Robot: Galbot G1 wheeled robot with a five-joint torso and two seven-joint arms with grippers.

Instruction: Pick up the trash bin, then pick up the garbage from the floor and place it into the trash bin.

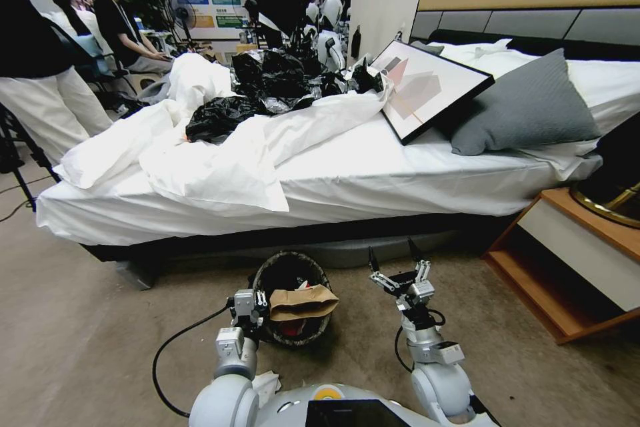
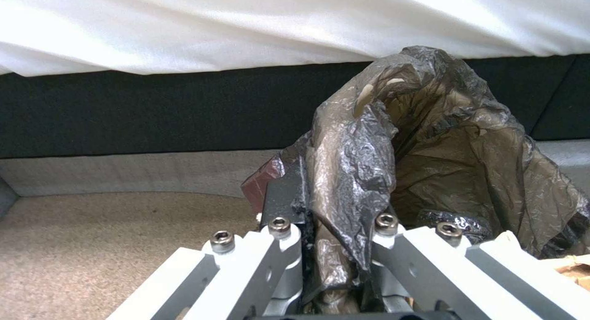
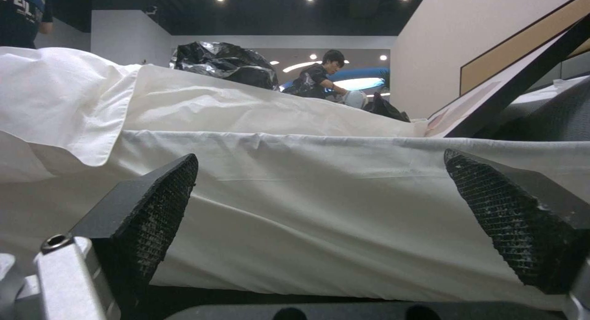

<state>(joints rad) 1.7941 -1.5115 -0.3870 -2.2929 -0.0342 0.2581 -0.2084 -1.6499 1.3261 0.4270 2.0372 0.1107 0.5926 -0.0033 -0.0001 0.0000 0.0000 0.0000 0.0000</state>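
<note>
Head view: the round trash bin lined with crinkled black plastic [image 1: 291,297] sits on the carpet beside the white-sheeted bed [image 1: 373,180], a crumpled brown paper bag [image 1: 301,302] across its mouth. The left gripper [image 1: 252,310] meets its rim; the right gripper [image 1: 398,265] hovers nearby, jaws spread.

Left wrist view: the left gripper [image 2: 335,246] jaws pinch the bin's liner [image 2: 430,158].

Right wrist view: spread black pads [image 3: 156,204] face the bed [image 3: 320,191], nothing between them.

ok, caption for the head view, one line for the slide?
Left pincer clamps the trash bin rim, brown paper bag on top; right pincer open beside it, before the bed.

Silver arms, seemingly black-padded fingertips [image 3: 154,209]
</note>
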